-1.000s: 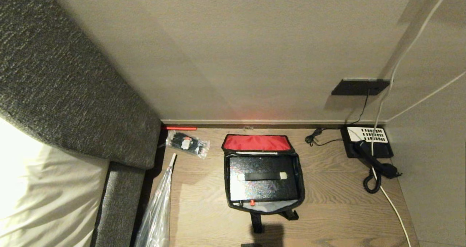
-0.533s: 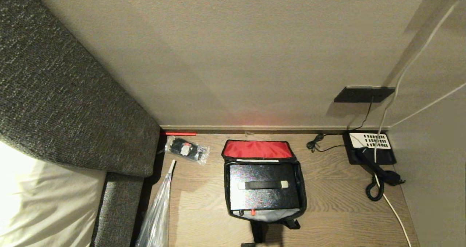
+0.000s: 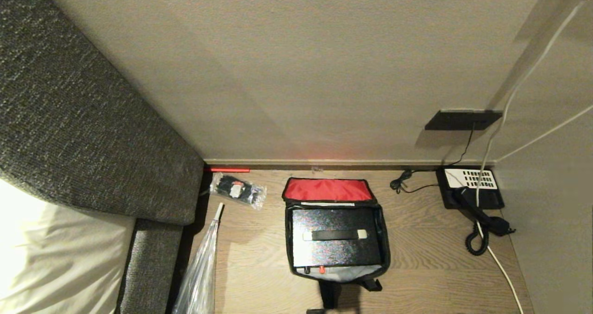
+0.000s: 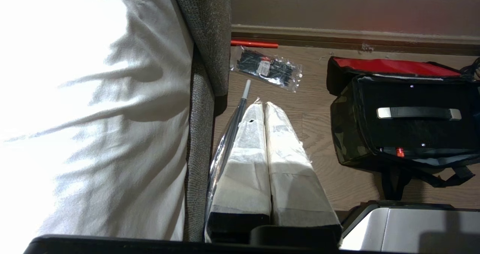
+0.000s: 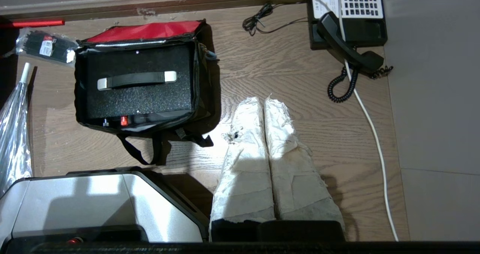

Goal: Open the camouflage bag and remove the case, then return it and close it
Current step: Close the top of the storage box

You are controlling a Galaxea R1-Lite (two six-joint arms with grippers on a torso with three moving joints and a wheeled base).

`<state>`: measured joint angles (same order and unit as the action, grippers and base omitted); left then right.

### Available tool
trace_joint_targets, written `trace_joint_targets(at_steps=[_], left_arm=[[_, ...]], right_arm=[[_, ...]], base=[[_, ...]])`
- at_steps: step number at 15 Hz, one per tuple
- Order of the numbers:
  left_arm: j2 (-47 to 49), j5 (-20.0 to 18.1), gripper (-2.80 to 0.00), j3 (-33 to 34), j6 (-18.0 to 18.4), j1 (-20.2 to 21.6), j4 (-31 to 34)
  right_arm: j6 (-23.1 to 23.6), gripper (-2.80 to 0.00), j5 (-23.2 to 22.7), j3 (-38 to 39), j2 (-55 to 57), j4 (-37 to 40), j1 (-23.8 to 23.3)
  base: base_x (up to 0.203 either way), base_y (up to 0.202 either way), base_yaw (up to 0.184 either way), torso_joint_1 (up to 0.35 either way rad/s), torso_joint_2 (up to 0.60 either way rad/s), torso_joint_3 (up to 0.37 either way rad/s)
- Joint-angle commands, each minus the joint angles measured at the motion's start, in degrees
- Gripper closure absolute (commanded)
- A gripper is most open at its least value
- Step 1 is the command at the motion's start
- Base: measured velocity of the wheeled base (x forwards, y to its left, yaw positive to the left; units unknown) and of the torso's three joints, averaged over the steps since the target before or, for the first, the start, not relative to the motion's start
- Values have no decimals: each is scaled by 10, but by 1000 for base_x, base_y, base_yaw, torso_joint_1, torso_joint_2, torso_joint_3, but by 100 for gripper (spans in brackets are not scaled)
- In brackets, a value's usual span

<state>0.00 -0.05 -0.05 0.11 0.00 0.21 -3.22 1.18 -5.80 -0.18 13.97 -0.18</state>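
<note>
Wood-grain floor by the wall: the green-black camouflage fabric bag sits with its red-lined lid flipped back, the flat black rectangular case lying inside. Bag open; whether the case awaits removal or is already returned, can't tell. Left hand and right hand are clenched, empty, parked beside the bag. Next move needs a reach to the bag.

The case lies in the camouflage bag, phone right.
</note>
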Motion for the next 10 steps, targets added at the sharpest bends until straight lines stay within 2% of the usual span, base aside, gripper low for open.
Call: trace_joint_targets(at_steps=[1,7,10], left_arm=[[0,-1,0,0,3,0,0],[0,0,0,0,14,0,0],[0,0,0,0,18,0,0]], right_arm=[[0,0,0,0,-1,1,0],[0,0,0,0,-1,1,0],[0,0,0,0,-1,1,0]], base=[[0,0,0,0,0,0],[0,0,0,0,0,0],[0,0,0,5,5,-119]])
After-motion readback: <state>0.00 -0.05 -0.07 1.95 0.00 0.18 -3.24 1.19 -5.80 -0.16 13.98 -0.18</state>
